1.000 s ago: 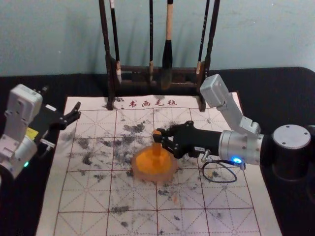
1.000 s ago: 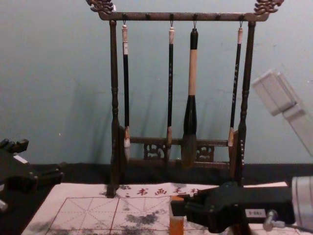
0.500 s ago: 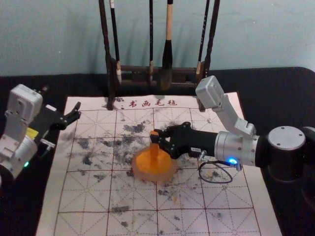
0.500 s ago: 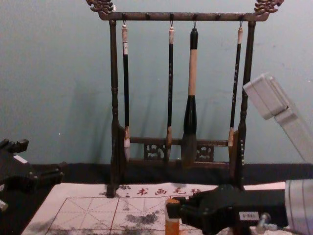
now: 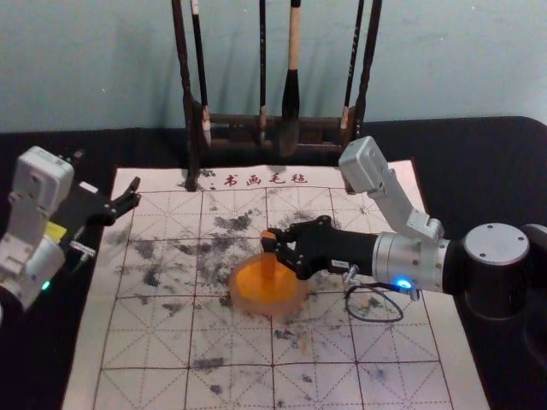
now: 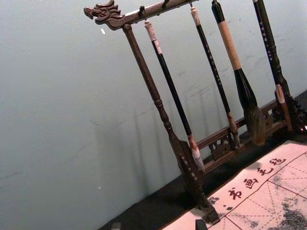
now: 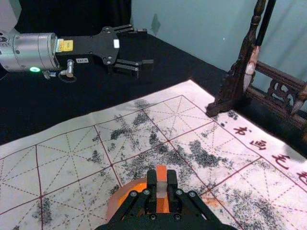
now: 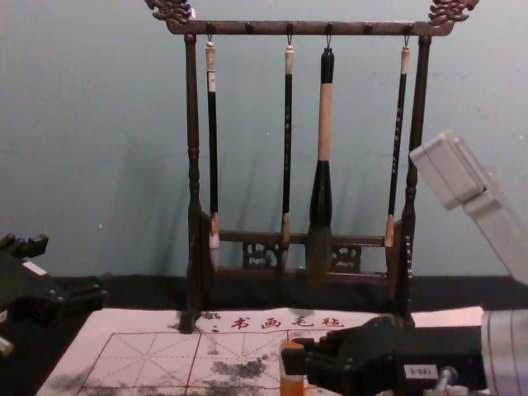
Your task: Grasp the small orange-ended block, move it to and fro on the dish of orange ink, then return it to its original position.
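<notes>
In the head view, the orange-ended block [image 5: 268, 259] is standing upright over the dish [image 5: 296, 302] of orange ink; the right hand [image 5: 273, 243] is pinching its upper part, its arm reaching inward, roughly level. The left hand [image 5: 135, 194] is idling, spread, near the mat's [image 5: 402, 342] left edge. In the right wrist view, the block is showing a pale band between orange parts. In the chest view, it is pointing straight up.
</notes>
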You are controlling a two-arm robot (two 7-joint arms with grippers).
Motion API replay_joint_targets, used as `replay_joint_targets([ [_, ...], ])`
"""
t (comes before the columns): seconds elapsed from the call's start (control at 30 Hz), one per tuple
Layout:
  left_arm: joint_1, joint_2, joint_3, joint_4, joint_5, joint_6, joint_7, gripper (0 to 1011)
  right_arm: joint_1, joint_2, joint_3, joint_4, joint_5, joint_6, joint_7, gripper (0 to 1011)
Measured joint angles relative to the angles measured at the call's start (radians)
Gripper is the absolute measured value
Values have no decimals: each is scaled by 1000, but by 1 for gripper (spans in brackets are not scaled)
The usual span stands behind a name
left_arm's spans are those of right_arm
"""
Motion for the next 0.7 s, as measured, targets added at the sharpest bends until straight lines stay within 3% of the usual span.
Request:
replay_joint_targets([
  [0.7, 0, 0, 0, 0, 0, 0, 0, 1001, -13, 13, 7, -14, -21, -20, -5, 119],
])
